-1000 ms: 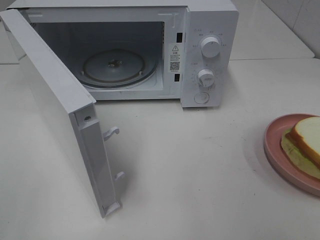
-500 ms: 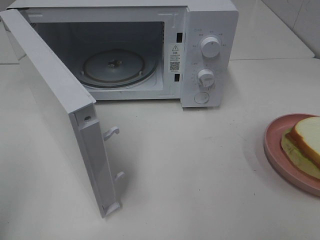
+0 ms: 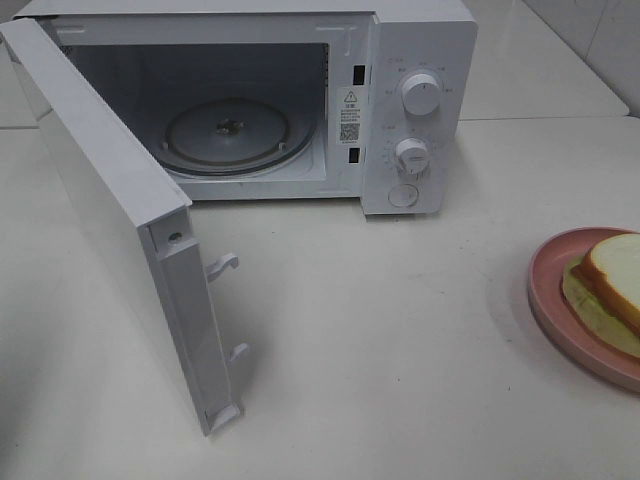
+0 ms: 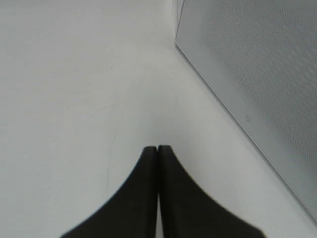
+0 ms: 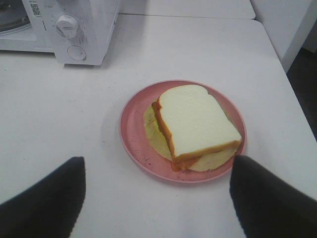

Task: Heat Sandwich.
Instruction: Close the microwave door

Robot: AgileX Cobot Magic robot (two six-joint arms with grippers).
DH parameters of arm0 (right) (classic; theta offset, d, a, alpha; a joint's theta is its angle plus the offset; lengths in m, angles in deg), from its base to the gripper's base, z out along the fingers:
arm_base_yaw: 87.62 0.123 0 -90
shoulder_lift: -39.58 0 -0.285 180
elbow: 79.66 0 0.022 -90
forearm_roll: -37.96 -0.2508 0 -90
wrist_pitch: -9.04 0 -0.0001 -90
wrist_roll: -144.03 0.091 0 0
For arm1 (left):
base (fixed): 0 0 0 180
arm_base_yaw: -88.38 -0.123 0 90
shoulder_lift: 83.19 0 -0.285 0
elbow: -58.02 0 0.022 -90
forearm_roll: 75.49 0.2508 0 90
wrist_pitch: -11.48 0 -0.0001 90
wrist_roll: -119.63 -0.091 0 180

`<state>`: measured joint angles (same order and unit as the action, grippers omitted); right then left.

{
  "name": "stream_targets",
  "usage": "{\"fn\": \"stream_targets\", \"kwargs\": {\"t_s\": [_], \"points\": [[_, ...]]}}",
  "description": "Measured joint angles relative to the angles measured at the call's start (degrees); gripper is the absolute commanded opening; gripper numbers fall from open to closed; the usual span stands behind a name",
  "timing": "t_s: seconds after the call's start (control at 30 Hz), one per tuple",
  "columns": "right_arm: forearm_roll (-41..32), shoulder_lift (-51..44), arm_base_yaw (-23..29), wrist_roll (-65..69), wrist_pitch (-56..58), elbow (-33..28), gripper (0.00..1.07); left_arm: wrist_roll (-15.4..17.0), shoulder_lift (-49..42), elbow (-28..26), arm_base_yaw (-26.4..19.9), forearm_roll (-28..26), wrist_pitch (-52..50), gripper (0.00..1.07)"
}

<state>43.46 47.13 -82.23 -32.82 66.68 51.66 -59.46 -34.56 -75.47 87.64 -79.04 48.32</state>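
The sandwich [image 5: 195,126] sits on a round pink plate [image 5: 132,130] on the white surface [image 3: 400,330], well apart from the microwave [image 3: 400,100], off to its right side. The microwave door [image 3: 120,230] hangs wide open, and the glass turntable [image 3: 228,135] inside is bare.

The bread looks thick, soft and squishy. I think a hard squeeze would flatten it, and the pale green-yellow filling could slip out from between the slices. It is probably very light. The plate looks hard and smooth, so I think the plate rim is the best place to take hold, and the sandwich can ride along on top. The rim may be slippery, so the plate should stay level.

The left tool [image 4: 157,148] is clenched tight with nothing in it, hanging over bare surface beside the door. The right tool [image 5: 157,196] is spread wide and grasps nothing; it hovers near the plate, with one finger on each side.

A sticker inside the door frame has a warning triangle and a square code [image 3: 349,131]. The writing on it and around the two knobs [image 3: 419,93] is too small to read.
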Motion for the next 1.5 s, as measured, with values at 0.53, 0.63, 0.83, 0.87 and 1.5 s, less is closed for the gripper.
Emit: {"fn": "stream_targets", "kwargs": {"t_s": [0.53, 0.63, 0.83, 0.87, 1.5], "points": [[0.0, 0.0, 0.0, 0.0, 0.0, 0.0, 0.76, 0.0, 17.9, 8.0, 0.0, 1.4, -40.7, 0.0], [0.0, 0.0, 0.0, 0.0, 0.0, 0.0, 0.76, 0.0, 20.2, 8.5, 0.0, 1.8, -46.1, 0.0], [0.0, 0.0, 0.0, 0.0, 0.0, 0.0, 0.76, 0.3, 28.0, 10.0, 0.0, 5.7, -62.7, 0.0], [0.0, 0.0, 0.0, 0.0, 0.0, 0.0, 0.76, 0.6, 29.0, 10.0, 0.0, 6.9, -65.1, 0.0], [0.0, 0.0, 0.0, 0.0, 0.0, 0.0, 0.76, 10.3, 45.6, 9.0, 4.5, 31.5, -88.6, 0.0]]}}
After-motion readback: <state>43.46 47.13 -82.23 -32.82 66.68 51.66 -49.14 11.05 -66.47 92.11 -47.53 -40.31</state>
